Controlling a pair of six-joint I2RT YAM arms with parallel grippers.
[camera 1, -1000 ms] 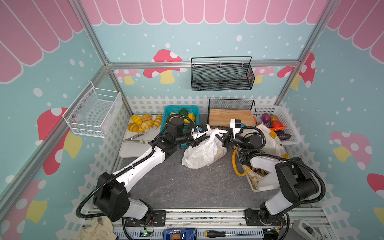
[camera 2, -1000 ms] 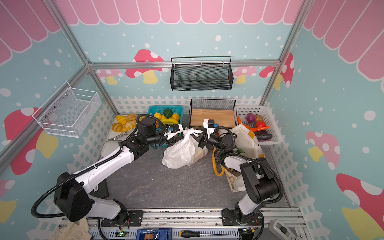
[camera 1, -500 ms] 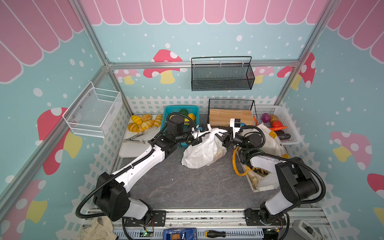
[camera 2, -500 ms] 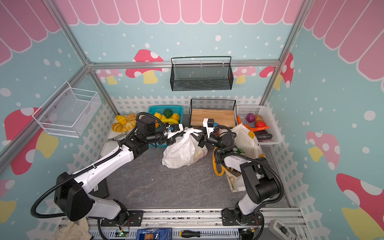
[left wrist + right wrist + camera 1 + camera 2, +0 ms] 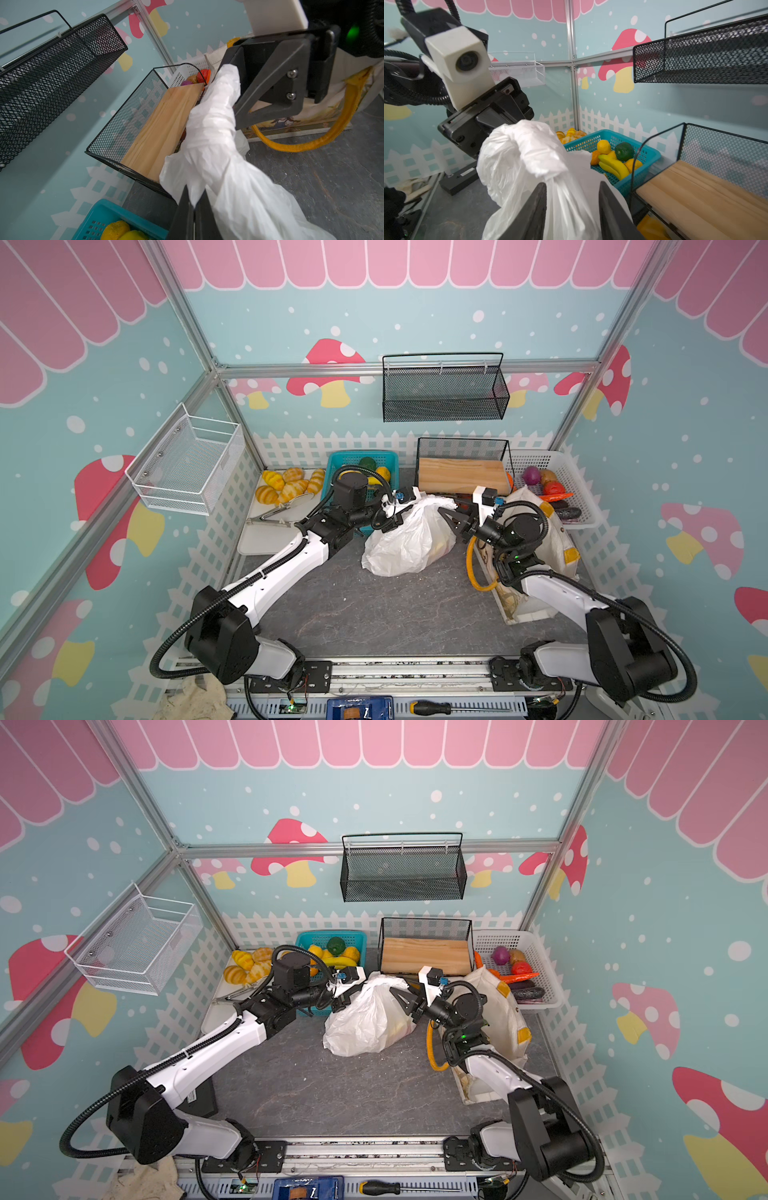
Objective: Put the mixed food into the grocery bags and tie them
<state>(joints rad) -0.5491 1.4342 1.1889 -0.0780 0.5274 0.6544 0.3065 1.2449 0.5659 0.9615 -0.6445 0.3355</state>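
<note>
left gripper (image 5: 194, 198) pinching white plastic bag (image 5: 209, 128), wooden board (image 5: 162, 128) behind

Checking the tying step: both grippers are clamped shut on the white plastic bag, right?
No. The left gripper is shut on the white plastic bag, but the right gripper is open: the right wrist view shows its jaws apart, plastic between them.
</note>
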